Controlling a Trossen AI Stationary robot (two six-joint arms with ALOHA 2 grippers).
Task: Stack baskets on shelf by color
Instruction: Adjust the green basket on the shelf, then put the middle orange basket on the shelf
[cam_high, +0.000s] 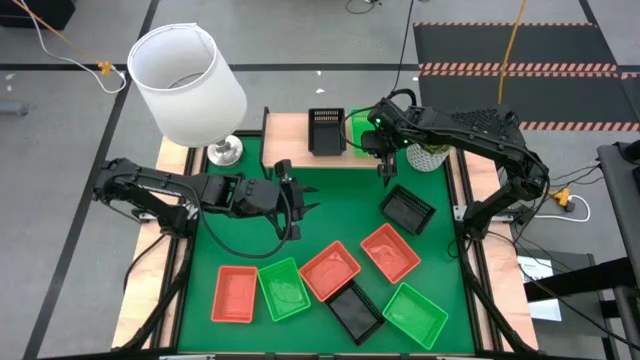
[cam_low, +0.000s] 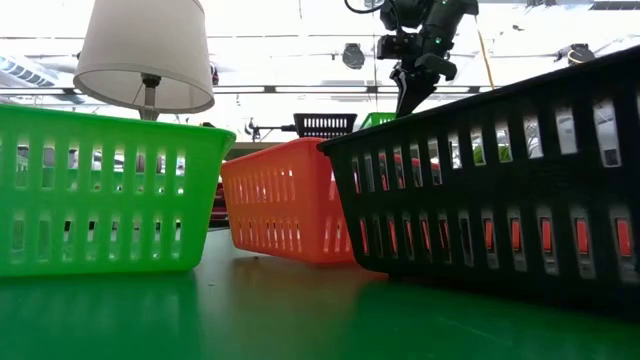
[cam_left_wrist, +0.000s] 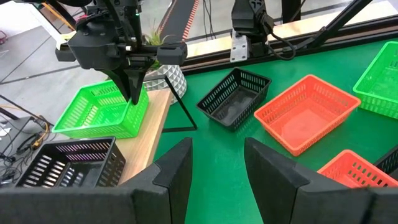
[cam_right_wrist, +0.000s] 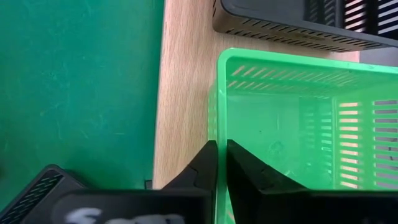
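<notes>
Green felt covers the table (cam_high: 340, 215), with light wooden rails along its sides, and we see grey floor around it plus a striped black mat beyond the far right corner. A white-shaded lamp (cam_high: 188, 72) stands at the far left corner. In the low view the room behind shows bright ceiling lights and rails.

We find the right pincer (cam_right_wrist: 219, 163) over the shelf (cam_high: 290, 135), its fingers clenched on the near wall of a green basket (cam_right_wrist: 292, 118) that sits on the wooden top. Just beside that basket, on the far side from the pincer, a black basket (cam_high: 327, 130) rests on the shelf too. Below the pincer, down on the felt, lies another black basket (cam_high: 407, 210).

We see the left pincer (cam_left_wrist: 216, 163) hovering above the felt near the table's middle, released and holding nothing, pointed toward the table's right side.

Nearer the front edge, well apart from both pincers, lie the rest: an orange-red basket (cam_high: 235, 293), a green one (cam_high: 284, 288), two more orange-red ones (cam_high: 329, 270) (cam_high: 390, 252), a black one (cam_high: 355, 310) and a green one (cam_high: 414, 315).
</notes>
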